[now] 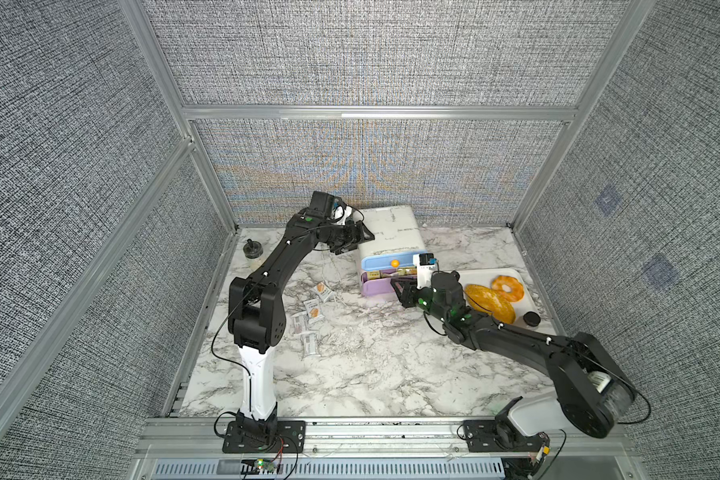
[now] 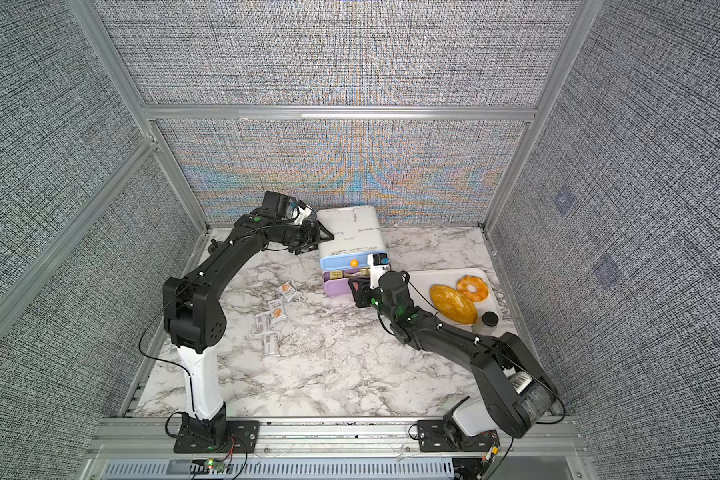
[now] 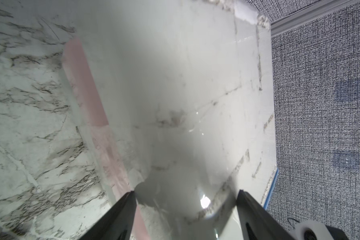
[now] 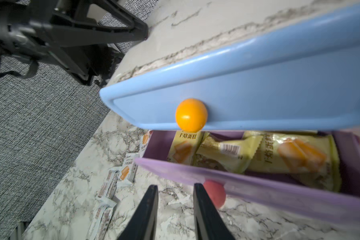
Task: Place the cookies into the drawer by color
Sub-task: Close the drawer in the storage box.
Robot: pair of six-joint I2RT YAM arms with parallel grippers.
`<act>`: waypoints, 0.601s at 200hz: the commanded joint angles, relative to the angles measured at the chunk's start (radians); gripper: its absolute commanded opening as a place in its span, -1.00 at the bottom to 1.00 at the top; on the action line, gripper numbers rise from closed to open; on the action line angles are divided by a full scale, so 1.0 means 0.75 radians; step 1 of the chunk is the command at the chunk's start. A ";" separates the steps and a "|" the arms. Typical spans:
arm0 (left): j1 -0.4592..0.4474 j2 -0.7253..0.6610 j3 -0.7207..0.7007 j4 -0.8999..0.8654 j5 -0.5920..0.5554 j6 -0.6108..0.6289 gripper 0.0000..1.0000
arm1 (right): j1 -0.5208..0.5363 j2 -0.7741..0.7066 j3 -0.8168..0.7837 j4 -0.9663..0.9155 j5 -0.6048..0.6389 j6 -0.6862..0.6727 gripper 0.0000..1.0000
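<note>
The drawer cabinet [image 1: 391, 232] [image 2: 350, 228] is white and stands at the back of the table. Its blue drawer [image 4: 258, 87] with an orange knob [image 4: 191, 115] is in; the purple drawer [image 4: 247, 187] below is pulled out. Yellow-green cookies [image 4: 258, 153] lie inside it. White cookies [image 1: 313, 311] [image 2: 277, 309] lie scattered on the marble left of the cabinet. My left gripper [image 1: 360, 243] [image 3: 185, 192] is wide open against the cabinet's left side. My right gripper [image 1: 393, 281] [image 4: 175, 185] is narrowly open and empty, with the pink-red knob [image 4: 215, 197] just outside one finger.
A white tray [image 1: 474, 277] right of the cabinet holds an orange bread loaf [image 1: 489, 301] and a ring pastry [image 1: 508, 287]. A black-lidded jar [image 1: 531, 319] stands beside them. A small bottle [image 1: 252, 253] stands at the far left edge, by the wall.
</note>
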 commanded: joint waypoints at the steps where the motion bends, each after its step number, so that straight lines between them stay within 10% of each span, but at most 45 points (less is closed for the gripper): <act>1: 0.000 -0.004 -0.003 -0.002 0.002 0.014 0.63 | 0.016 -0.075 -0.087 -0.005 0.033 0.036 -0.31; 42: 0.000 -0.002 -0.003 -0.002 0.006 0.017 0.98 | 0.052 0.002 -0.180 0.094 0.038 0.093 -0.41; 120: 0.000 0.001 -0.001 -0.003 0.021 0.019 0.98 | 0.015 0.400 0.175 0.219 0.222 0.016 -0.58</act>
